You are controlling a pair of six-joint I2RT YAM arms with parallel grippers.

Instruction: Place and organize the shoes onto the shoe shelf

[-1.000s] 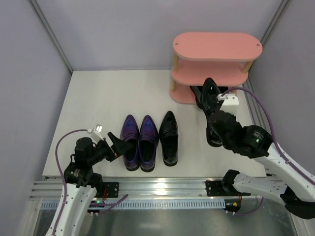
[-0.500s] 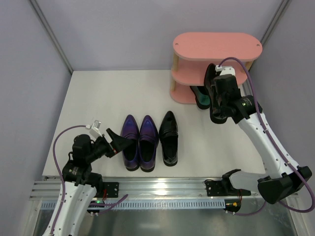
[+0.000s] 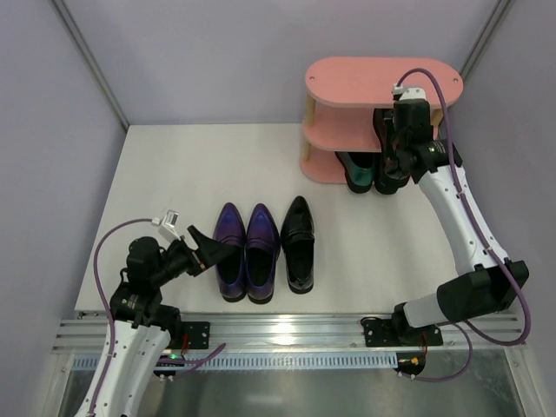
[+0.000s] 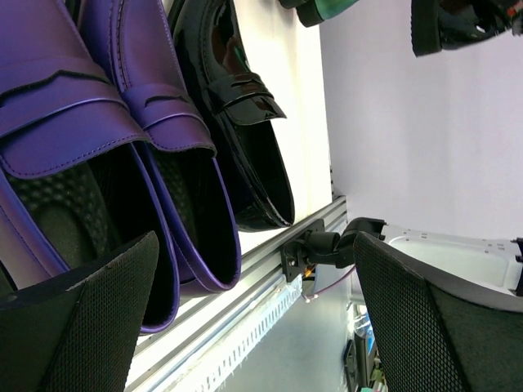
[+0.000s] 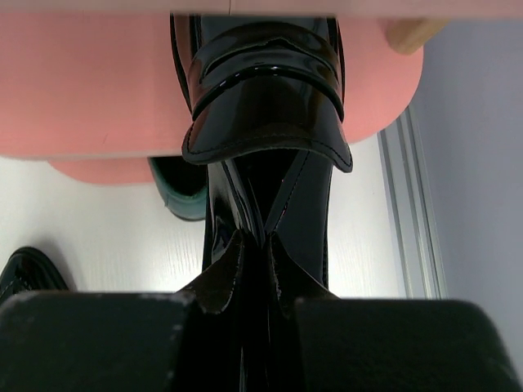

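Note:
The pink shoe shelf (image 3: 382, 82) stands at the back right. My right gripper (image 3: 401, 139) is shut on the heel rim of a black loafer (image 3: 387, 167). In the right wrist view the gripper (image 5: 253, 261) holds this loafer (image 5: 261, 90) with its toe over the middle pink board (image 5: 82, 82) and its heel sticking out in front. A dark green loafer (image 3: 358, 171) lies on the bottom tier beside it (image 5: 184, 196). The purple pair (image 3: 246, 250) and the other black loafer (image 3: 298, 241) lie on the table. My left gripper (image 3: 204, 252) is open and empty by the left purple shoe's heel (image 4: 49, 188).
The white table (image 3: 174, 174) ends at a metal rail (image 3: 278, 330) at the near edge. Grey walls close in behind and at both sides, with the right wall close to the shelf. A dark shoe part (image 5: 24, 273) shows low left in the right wrist view.
My right arm has lifted the black loafer from beside the shelf and pushed it toe-first toward the shelf. The left arm has barely moved.

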